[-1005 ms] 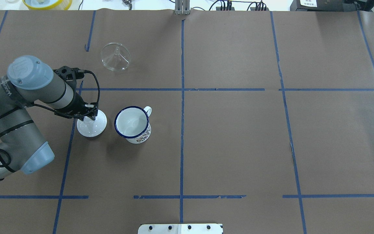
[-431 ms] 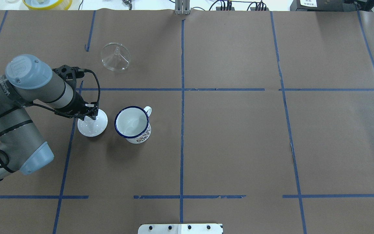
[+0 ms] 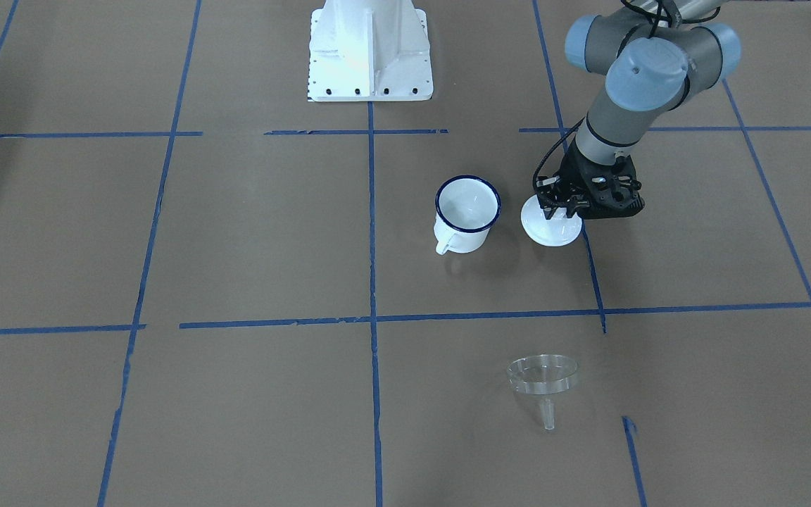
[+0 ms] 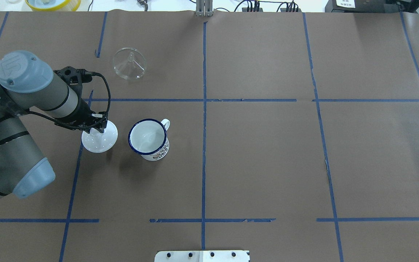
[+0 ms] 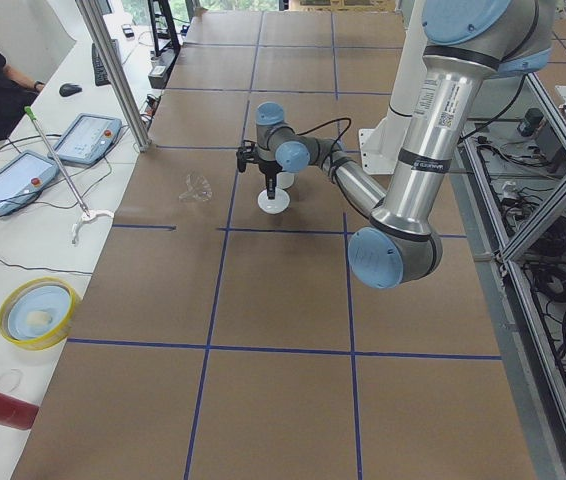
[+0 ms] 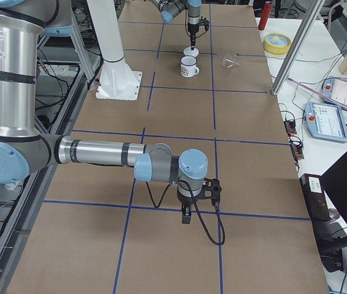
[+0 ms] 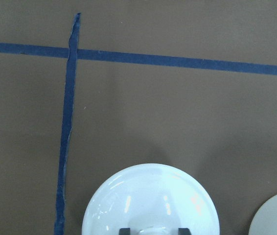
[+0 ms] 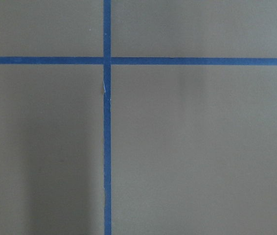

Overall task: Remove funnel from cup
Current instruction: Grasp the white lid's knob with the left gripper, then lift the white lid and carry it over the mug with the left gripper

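The clear funnel (image 4: 129, 63) lies on the brown table, far from the cup, and also shows in the front view (image 3: 543, 377). The white cup (image 4: 148, 138) with a dark blue rim stands upright with nothing in it (image 3: 467, 211). My left gripper (image 4: 98, 128) is just left of the cup, shut on the knob of a white round lid (image 4: 100, 141). In the left wrist view the lid (image 7: 150, 200) sits under the fingers. My right gripper (image 6: 186, 217) hangs over bare table far from these things; I cannot tell whether it is open or shut.
Blue tape lines (image 4: 204, 109) divide the brown paper table. The robot's white base plate (image 3: 369, 49) stands at the near edge. A yellow-rimmed dish (image 4: 53, 3) and cables lie beyond the far edge. Operator tablets (image 5: 83, 140) sit on a side bench.
My left arm has risen a little, and the white lid has moved up with it. The funnel and the cup have not moved.
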{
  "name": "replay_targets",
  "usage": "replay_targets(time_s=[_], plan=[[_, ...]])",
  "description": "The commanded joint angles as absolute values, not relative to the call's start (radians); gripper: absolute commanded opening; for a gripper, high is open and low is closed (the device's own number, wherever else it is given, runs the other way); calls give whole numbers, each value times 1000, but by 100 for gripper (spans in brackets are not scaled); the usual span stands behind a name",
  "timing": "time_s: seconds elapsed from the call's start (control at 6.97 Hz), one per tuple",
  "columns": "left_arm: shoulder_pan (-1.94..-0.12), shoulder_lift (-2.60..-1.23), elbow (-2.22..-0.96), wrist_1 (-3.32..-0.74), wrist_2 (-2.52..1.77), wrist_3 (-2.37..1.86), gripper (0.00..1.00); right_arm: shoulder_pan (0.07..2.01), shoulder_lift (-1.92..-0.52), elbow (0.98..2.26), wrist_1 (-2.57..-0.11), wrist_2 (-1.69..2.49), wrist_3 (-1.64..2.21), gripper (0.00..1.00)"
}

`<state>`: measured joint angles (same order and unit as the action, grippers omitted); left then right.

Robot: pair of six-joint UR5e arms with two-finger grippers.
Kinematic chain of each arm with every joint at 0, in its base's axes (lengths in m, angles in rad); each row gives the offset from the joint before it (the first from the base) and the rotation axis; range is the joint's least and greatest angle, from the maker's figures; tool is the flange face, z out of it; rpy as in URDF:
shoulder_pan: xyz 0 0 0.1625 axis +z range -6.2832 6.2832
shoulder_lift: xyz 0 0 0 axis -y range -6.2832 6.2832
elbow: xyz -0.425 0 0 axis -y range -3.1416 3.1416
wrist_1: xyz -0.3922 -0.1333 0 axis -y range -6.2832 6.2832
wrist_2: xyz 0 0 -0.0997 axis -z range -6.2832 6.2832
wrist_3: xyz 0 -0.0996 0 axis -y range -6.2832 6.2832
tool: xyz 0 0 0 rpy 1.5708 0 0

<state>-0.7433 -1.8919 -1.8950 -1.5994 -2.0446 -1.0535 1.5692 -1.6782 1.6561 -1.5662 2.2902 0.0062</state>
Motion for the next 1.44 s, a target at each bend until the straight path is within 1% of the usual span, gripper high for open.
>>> replay_targets(time_s=[0.0, 0.14, 0.29, 0.43, 0.57, 0.72, 0.86, 1.0, 1.15, 1.29], plan=[[-794, -1904, -2012, -1433, -2045, -1008, 0, 1569, -1678, 1655, -1566, 2290, 6, 100], [-840, -1942, -2058, -1322, -2045, -950, 0, 1569, -1678, 1655, -1566, 2290, 6, 100], [-869, -2007, -2086, -1202, -2048, -912, 0, 1569, -1678, 1657, -1566, 2290, 6, 100], [-871, -2023, -2135, -1154, -2060, -914, 0, 1569, -1678, 1655, -1566, 2290, 6, 100], [-867, -2031, -2143, -1155, -2125, -928, 0, 1569, -1678, 1657, -1566, 2290, 6, 100], [-848, -2072, -2131, -1161, -2161, -1019, 0, 1569, -1678, 1655, -1566, 2290, 6, 100], [-774, -2129, -2099, -1167, -2151, -1139, 0, 1569, -1678, 1657, -1566, 2290, 6, 100], [-743, -2193, -2042, -1167, -2148, -1175, 0, 1569, -1678, 1657, -1566, 2290, 6, 100], [-720, -2219, -1987, -1167, -2145, -1180, 0, 1569, -1678, 1657, -1566, 2290, 6, 100], [-700, -2220, -1979, -1186, -2102, -1181, 0, 1569, -1678, 1657, -1566, 2290, 6, 100]])
